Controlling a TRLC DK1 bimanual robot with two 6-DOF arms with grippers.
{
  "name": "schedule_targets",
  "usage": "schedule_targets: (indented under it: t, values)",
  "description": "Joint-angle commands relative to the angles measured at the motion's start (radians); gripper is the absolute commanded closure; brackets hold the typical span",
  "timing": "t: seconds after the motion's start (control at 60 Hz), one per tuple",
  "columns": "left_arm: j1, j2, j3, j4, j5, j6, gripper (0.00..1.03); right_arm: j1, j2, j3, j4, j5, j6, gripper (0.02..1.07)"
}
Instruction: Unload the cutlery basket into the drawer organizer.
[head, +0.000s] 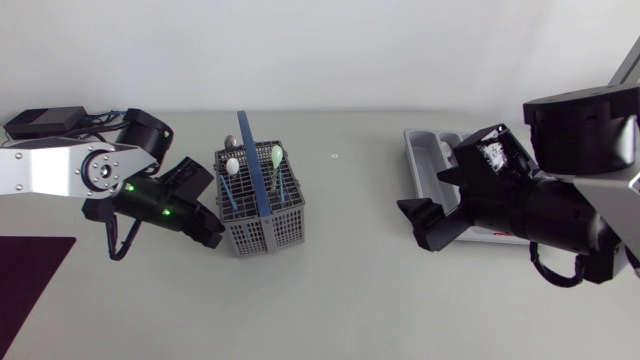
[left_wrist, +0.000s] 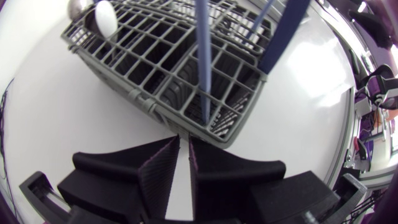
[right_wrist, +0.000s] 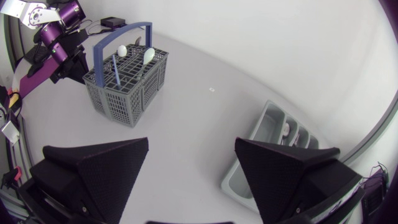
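While one basket (head: 262, 232) holds three spoons (head: 232, 166), one organizer (head: 420, 152) lies apart.

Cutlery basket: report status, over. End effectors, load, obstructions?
Left end effector shut, empty, beside grey plastic lattice basket. Right end effector open, empty, by grey drawer organizer. Spoons standing in basket. Nothing seen blocking.

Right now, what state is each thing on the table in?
cutlery basket: upright, handle up, loaded.
spoons: standing in the basket, bowls up.
drawer organizer: lying flat, one pale piece inside.
left gripper: shut, empty, beside the basket.
right gripper: open, empty.
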Motion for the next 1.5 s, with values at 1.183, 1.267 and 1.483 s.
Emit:
schedule_targets:
  t: [1.183,1.267,1.483]
  values:
    - [0.224,0.411,0.41,0.273,0.163,-0.11,0.72,0.126,0.557,0.219,0.121,-0.051,-0.024,0.07]
    - [0.22,0.437,0.442,0.273,0.165,-0.115,0.72,0.126,0.608,0.239,0.135,-0.051,-0.025,0.07]
    - [0.198,0.457,0.451,0.266,0.265,-0.109,0.72,0.112,0.709,0.292,0.178,-0.049,-0.022,0.07]
